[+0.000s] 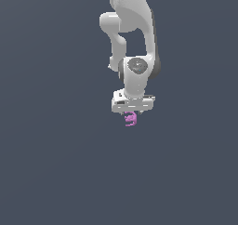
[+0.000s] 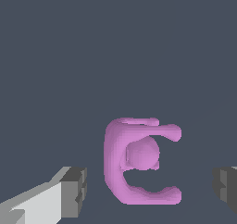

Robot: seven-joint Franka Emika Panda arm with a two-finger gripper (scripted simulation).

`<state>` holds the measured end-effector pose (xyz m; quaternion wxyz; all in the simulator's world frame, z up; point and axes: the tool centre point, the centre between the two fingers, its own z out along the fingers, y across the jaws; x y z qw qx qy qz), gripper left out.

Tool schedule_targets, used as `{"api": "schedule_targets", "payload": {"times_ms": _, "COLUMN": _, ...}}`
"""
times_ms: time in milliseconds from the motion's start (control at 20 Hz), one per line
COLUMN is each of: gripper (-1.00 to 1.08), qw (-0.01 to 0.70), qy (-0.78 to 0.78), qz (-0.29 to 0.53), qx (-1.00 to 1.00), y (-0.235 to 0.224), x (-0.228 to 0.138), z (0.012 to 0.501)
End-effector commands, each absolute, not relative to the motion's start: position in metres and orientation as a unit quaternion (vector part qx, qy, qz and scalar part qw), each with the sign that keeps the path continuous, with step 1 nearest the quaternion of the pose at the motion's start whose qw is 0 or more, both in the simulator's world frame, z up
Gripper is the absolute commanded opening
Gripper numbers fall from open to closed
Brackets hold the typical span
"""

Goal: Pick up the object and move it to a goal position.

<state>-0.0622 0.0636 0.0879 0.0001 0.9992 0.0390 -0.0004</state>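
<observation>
Exterior view: white arm (image 1: 132, 43) points down, gripper (image 1: 131, 113) directly over pink-purple object (image 1: 130, 120). Wrist view: object (image 2: 139, 160) lies between the two dark finger pads (image 2: 75, 190), gaps on both sides; jaws released, nothing grasped

One pink-purple clawed object (image 2: 139, 160), one white hand (image 2: 150, 190) with two grey fingertips (image 2: 74, 190).

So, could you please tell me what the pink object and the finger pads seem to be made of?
The pink object looks like smooth matte plastic or rubber: uniform colour, soft shading, no glints. The finger pads look like dark grey rubber, blocky and dull. Being a render, neither is certain.
</observation>
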Motion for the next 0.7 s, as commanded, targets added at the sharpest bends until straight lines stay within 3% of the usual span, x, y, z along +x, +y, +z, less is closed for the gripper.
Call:
{"api": "schedule_targets", "payload": {"times_ms": 0, "gripper": 1.0, "qw": 0.0, "qy": 0.039, "qz": -0.001, "qx": 0.999, "y": 0.064, "x": -0.063, "z": 0.082}}
{"api": "schedule_targets", "payload": {"times_ms": 650, "gripper": 1.0, "qw": 0.0, "qy": 0.039, "qz": 0.0, "qx": 0.999, "y": 0.064, "x": -0.063, "z": 0.04}}
